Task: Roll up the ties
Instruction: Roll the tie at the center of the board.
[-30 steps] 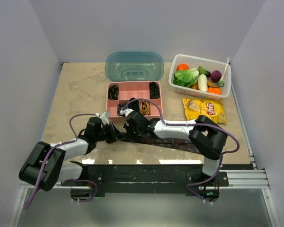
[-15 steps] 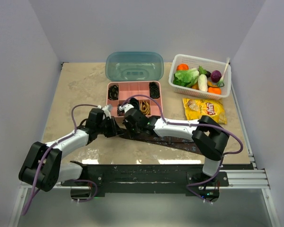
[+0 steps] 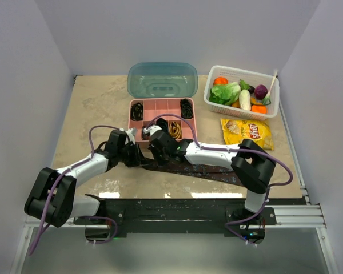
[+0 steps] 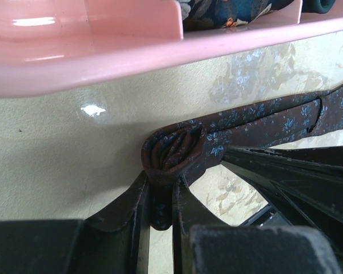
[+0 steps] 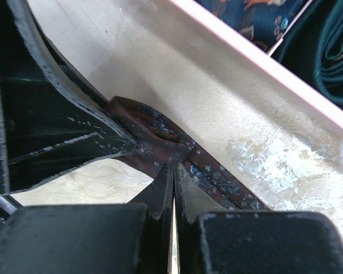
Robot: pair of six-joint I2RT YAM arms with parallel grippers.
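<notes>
The tie (image 3: 208, 171) lies on the counter (image 3: 91, 108) just near of the pink box (image 3: 130, 120), its rolled left end clamped in the left fingers (image 4: 132, 204), right fingers (image 5: 160, 197) together, tips touching it.

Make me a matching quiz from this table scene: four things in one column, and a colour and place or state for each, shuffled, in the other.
Things:
1. lid
2. basket
3. chip bag
4. tie

Descriptions:
A. dark brown, partly rolled at one end
B. yellow, lying flat on the table
C. teal, on the far side of the pink box
D. white, full of vegetables

Pairs: 1-C, 2-D, 3-B, 4-A
</notes>
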